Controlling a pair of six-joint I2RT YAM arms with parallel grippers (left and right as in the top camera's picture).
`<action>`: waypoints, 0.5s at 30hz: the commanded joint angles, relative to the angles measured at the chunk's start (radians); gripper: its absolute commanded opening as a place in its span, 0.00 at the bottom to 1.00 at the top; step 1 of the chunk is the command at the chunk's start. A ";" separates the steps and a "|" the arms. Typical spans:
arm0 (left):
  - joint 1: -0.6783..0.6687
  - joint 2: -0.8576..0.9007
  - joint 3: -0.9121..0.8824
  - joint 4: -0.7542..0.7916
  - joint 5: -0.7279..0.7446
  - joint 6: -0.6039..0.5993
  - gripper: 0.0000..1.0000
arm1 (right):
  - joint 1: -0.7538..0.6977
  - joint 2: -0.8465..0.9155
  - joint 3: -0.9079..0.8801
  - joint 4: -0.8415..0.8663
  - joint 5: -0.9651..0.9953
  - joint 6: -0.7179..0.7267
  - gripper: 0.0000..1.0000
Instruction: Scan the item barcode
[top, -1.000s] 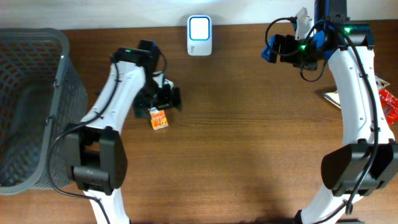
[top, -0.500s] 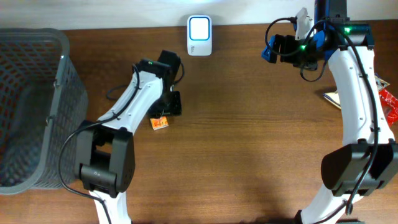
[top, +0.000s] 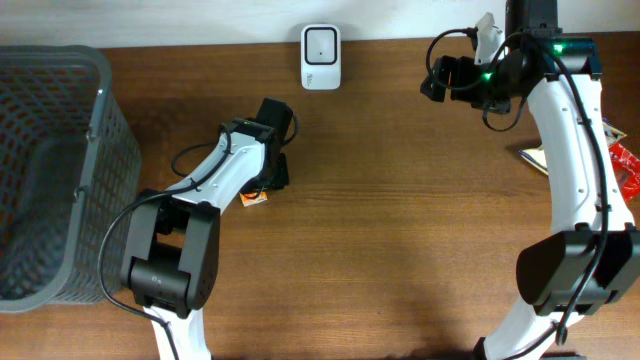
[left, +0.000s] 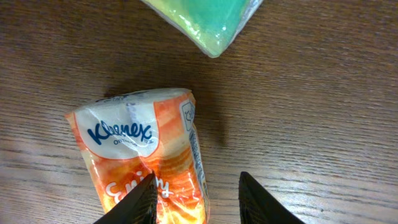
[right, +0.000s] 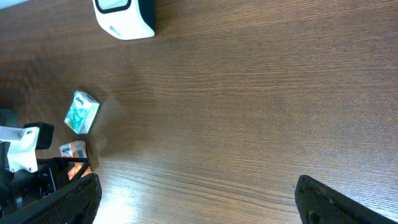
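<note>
- My left hand (left: 196, 190) is down low over the orange and white tissue pack (left: 140, 155)
- The tissue pack lies flat on the brown table (top: 400, 250), and its white part says Kleenex
- My left fingers (left: 134, 202) are part way apart
- One dark finger covers the bottom of the tissue pack
- The other finger is over bare wood at 3 o'clock from the pack, and a strip of wood shows between them
- I cannot tell if my left fingers are pinching the tissue pack or only sitting above it
- A green pack (left: 202, 22) lies at 1 o'clock from the tissue pack, near it but not touching
- From above, only a small bit of the tissue pack peeks out from under my left arm
- The white scanner (top: 321, 43) stands at the 12 o'clock edge of the table
- The tissue pack is at 7 o'clock from the scanner, well apart from it
- My right hand (right: 199, 208) is wide open and holds nothing
- From above, my right hand is between 3 and 4 o'clock from the scanner, far from the tissue pack
- A grey basket (top: 95, 120) sits at the 9 o'clock side of the table
- A red thing (top: 626, 165) lies at the 3 o'clock edge
</note>
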 joint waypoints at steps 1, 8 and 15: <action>0.000 -0.005 -0.032 0.006 -0.026 -0.013 0.33 | 0.004 0.000 -0.002 -0.001 0.006 -0.003 0.99; -0.010 -0.005 -0.069 0.012 0.138 0.009 0.00 | 0.004 0.000 -0.002 -0.001 0.006 -0.004 0.98; -0.113 -0.005 -0.062 0.027 0.327 0.055 0.00 | 0.004 0.000 -0.002 -0.001 0.006 -0.004 0.99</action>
